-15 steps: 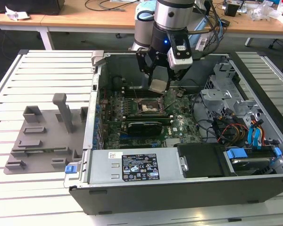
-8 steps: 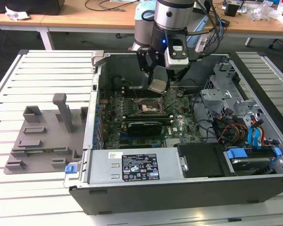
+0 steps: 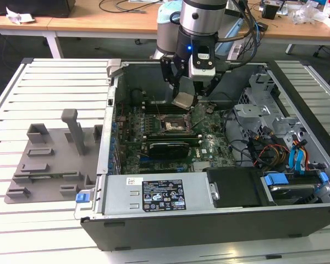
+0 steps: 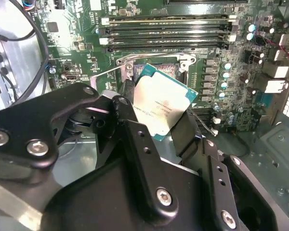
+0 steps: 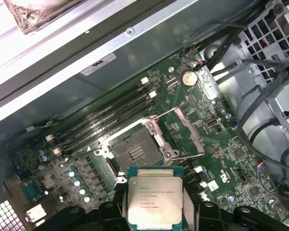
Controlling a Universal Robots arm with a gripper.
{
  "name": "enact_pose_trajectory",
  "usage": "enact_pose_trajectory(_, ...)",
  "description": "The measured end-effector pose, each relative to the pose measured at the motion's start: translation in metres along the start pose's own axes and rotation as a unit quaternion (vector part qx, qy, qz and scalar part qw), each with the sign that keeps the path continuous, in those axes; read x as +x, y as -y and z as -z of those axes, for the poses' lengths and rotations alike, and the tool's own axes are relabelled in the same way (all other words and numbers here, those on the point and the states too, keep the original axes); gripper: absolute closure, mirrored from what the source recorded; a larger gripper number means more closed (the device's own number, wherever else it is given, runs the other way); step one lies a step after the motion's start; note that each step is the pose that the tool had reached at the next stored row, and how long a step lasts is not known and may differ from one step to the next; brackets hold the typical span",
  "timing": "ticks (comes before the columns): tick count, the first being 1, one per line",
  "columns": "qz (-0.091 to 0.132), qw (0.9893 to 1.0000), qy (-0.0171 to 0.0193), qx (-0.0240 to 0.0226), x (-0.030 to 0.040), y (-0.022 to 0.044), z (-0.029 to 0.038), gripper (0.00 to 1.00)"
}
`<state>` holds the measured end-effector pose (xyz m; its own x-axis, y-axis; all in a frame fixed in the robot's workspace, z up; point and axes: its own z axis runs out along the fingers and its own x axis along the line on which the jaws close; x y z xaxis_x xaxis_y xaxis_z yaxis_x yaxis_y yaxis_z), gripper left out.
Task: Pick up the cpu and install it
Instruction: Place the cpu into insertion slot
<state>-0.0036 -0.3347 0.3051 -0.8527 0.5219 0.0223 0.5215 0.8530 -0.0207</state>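
Holding the cpu by two opposite edges, my gripper has its fingers closed only to the chip's width. They pinch the thin green rim and leave the silvery lid facing out. The chip hangs tilted in the air inside the computer case, above the motherboard, touching nothing but me.

I judge it light and rigid, so weight is no worry. The lid is smooth metal and the edges give little purchase, so it could slip or twist under an uneven squeeze. The underside contacts are likely delicate, which makes the edges the right place to grip, never the faces.

Below it lies the socket, a dark square near the middle of the board. Its metal retaining frame is swung open to one side, and the chip is apart from both. The memory slots run alongside the socket. Outside the case, the grey fixture tray sits on the slatted table, toward its edge on the exterior view's left.
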Motion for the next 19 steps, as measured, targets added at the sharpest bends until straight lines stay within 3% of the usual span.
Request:
enact_pose_trajectory(11, -0.044, 0.9990, -0.0009, -0.0009, 0.0000, 0.0000, 0.0000, 0.45)
enact_pose_trajectory(19, -0.085, 0.9964, -0.0017, -0.0018, 0.0000, 0.0000, -0.0001, 0.45)
